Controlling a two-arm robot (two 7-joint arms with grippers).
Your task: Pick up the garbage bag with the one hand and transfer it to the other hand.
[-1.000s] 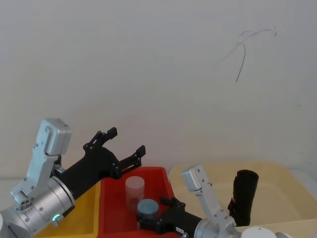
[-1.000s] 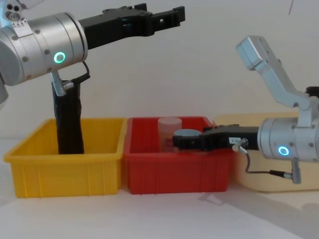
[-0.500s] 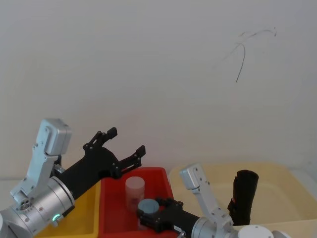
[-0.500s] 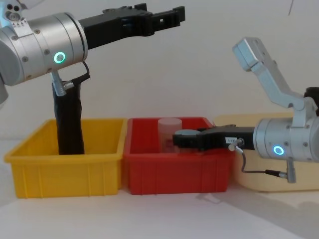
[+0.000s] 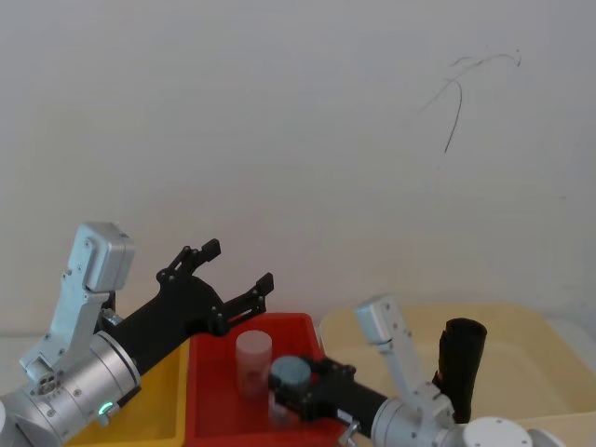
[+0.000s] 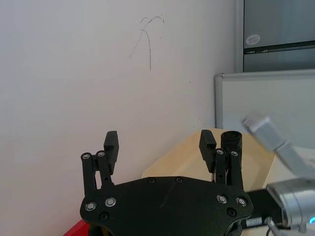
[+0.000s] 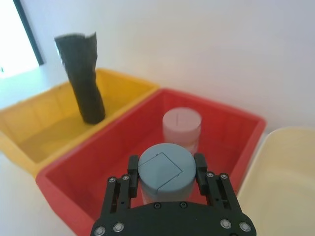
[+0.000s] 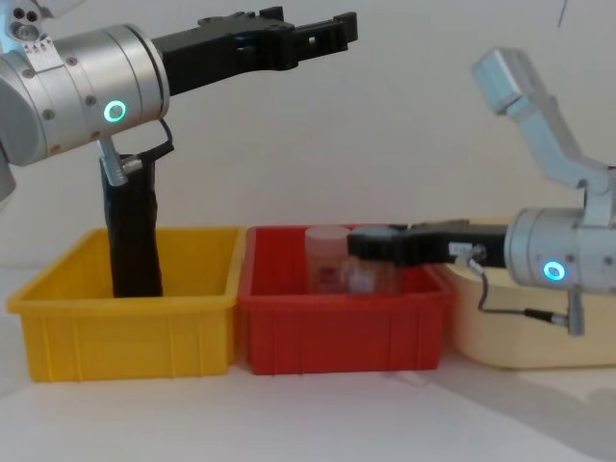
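Observation:
The garbage bag [image 8: 133, 236], a tall black roll, stands upright in the yellow bin [image 8: 125, 332]; it also appears in the right wrist view [image 7: 81, 78]. My left gripper [image 8: 318, 29] is open and empty, held high above the yellow and red bins [image 5: 237, 264] [image 6: 159, 142], well clear of the bag. My right gripper [image 8: 366, 245] is shut on a blue-lidded jar [image 7: 165, 169] and holds it partly raised, its lower part still inside the red bin [image 8: 337, 337], as the head view confirms [image 5: 284, 391].
A translucent cylinder [image 7: 181, 125] stands in the red bin behind the held jar. A second black roll [image 5: 459, 368] leans in the beige bin [image 8: 520, 337] on the right. A white wall is close behind the bins.
My right gripper has lifted the blue-lidded jar from the red bin's floor to about rim height and drawn back slightly rightward. The left arm has not moved.

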